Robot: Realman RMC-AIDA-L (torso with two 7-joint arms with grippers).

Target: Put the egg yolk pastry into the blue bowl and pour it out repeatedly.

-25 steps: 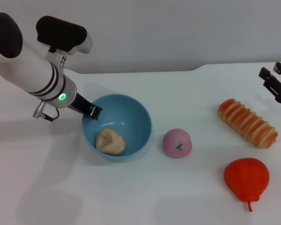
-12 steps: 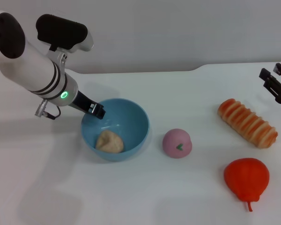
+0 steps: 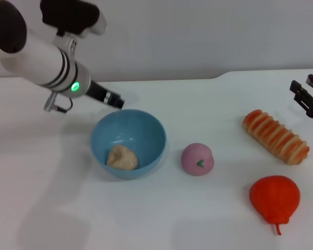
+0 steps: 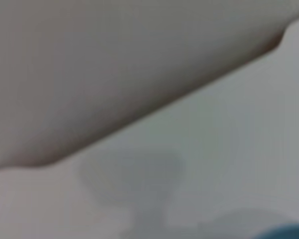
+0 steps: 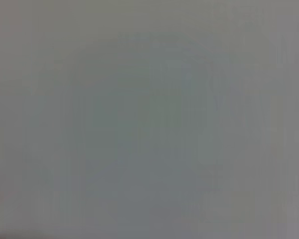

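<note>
Pastry (image 3: 121, 157) in the bowl (image 3: 146, 130), resting on the bottom toward the lower-left side, centre-left of the head view. Bowl upright on the white bench (image 3: 161, 219), rim level. So, judging from this layout: the putting-in half of one cycle done; the pouring-out half not yet begun, and more rounds left after that, as the task asks for repeats.

Left gripper (image 3: 115, 100) above and just beyond the bowl's far-left rim, upper left of the frame, clear of bowl and pastry, holding nothing. Fingers only a dark tip past the wrist; about half open and still opening. Left wrist view blurred: only a dark band over the pale bench and a sliver of blue at the lower right corner, likely the bowl's rim.

Right gripper (image 3: 309, 96) parked at the right edge, well apart from the bowl; fingers spread with a visible gap, empty. Right wrist view a blank grey field, nothing to read.

Elsewhere on the bench: pink bun (image 3: 197, 159) just right of the bowl, striped bread (image 3: 275, 136) farther right, red pear (image 3: 274, 197) at lower right. None in the way of a tip-out toward the lower left
</note>
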